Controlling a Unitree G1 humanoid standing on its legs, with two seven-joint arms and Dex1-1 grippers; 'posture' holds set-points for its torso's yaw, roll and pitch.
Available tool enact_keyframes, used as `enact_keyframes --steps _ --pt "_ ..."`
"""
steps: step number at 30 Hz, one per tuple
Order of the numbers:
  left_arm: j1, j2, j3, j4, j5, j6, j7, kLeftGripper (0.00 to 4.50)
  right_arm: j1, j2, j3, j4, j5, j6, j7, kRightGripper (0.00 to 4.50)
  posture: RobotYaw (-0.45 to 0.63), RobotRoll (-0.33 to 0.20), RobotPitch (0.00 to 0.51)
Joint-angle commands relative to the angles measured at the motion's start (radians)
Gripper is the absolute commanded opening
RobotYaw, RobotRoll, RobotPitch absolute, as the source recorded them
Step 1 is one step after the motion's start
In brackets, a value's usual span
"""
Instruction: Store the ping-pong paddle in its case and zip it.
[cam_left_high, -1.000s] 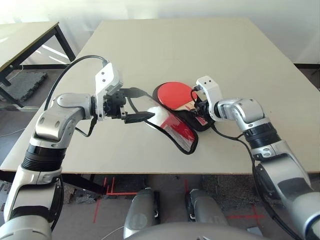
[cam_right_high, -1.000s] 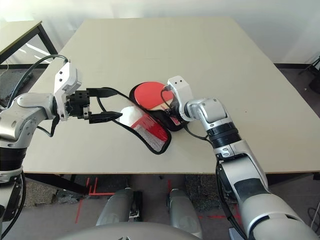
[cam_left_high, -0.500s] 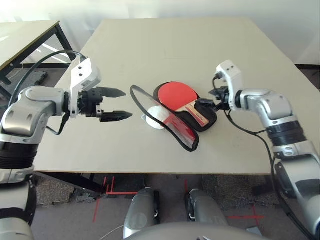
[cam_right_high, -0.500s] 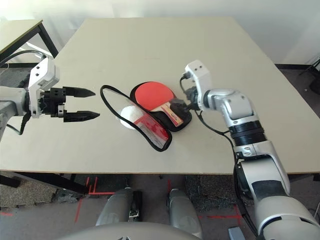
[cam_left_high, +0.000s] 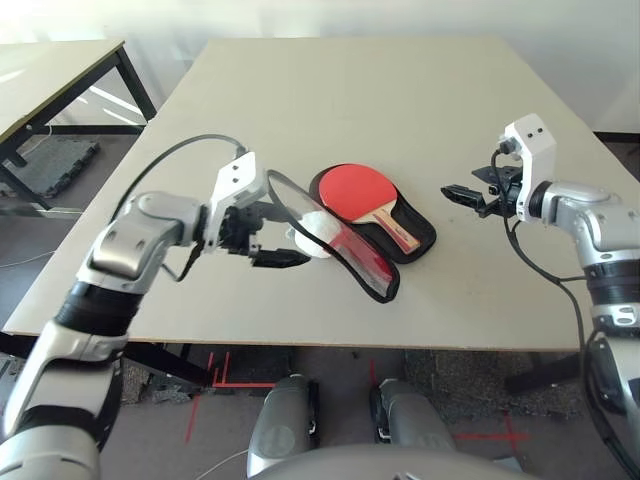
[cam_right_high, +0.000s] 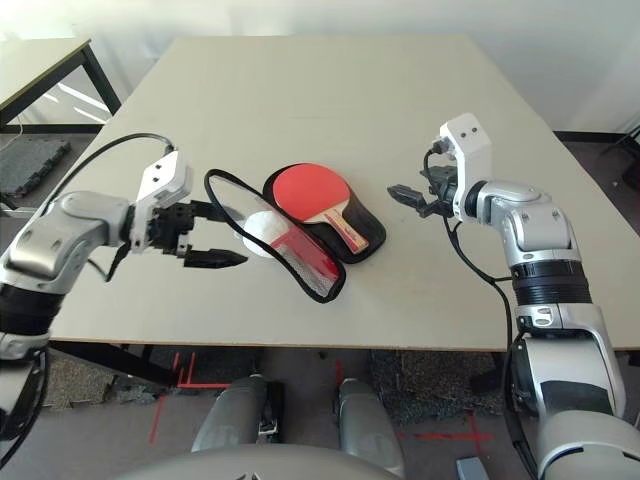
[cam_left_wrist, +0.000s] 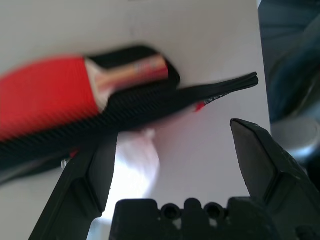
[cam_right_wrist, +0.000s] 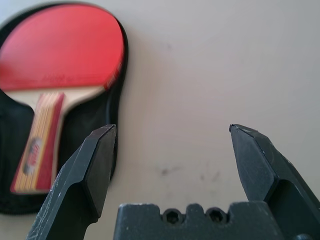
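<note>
The ping-pong paddle (cam_left_high: 358, 189) lies red face up on the black lower half of the case (cam_left_high: 424, 235), with its wooden handle (cam_left_high: 394, 224) pointing toward the front right. The case's red and mesh flap (cam_left_high: 357, 259) stands raised along the paddle's left side. A whitish bundle (cam_left_high: 314, 229) shows under the flap. My left gripper (cam_left_high: 272, 234) is open just left of the flap's black rim, holding nothing; the left wrist view shows the flap's edge (cam_left_wrist: 165, 98) ahead of its fingers (cam_left_wrist: 87, 172). My right gripper (cam_left_high: 459, 197) hangs open to the right of the case, apart from it.
The beige table (cam_left_high: 350, 90) stretches far behind the case. Its front edge (cam_left_high: 300, 345) runs close below the case. A second table (cam_left_high: 50, 75) with black legs stands off to the far left.
My right gripper has let go of the paddle's handle and drawn back to the right. My left gripper released the flap, swung out left, then came back beside the rim.
</note>
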Motion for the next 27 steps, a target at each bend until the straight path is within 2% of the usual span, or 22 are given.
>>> enact_keyframes --steps 1,6,9,11,18,27 --pt "-0.068 -0.078 -0.029 0.091 0.056 -0.096 0.031 4.5 0.034 -0.006 -0.028 -0.033 0.036 0.045 0.02 4.48 0.05 0.0 0.051" --pt "-0.186 -0.237 -0.032 0.282 0.128 -0.249 0.105 4.5 0.047 0.014 -0.066 -0.039 0.086 0.099 0.016 4.48 0.04 0.0 0.049" --pt "-0.226 -0.292 -0.032 0.377 0.172 -0.324 0.143 4.5 0.054 0.034 -0.087 -0.056 0.121 0.13 0.008 4.48 0.01 0.0 0.05" --pt "-0.22 -0.298 -0.042 0.381 0.169 -0.319 0.107 4.5 0.075 0.048 -0.095 -0.085 0.142 0.156 0.006 4.48 0.01 0.0 0.05" --pt "-0.143 -0.19 -0.028 0.307 0.152 -0.255 0.018 4.5 0.121 0.083 -0.097 -0.124 0.183 0.197 -0.006 4.48 0.02 0.0 0.051" --pt "-0.022 -0.03 0.033 0.132 0.085 -0.101 -0.036 4.5 0.12 0.146 -0.065 -0.027 0.179 0.173 -0.001 4.48 0.07 0.0 0.052"
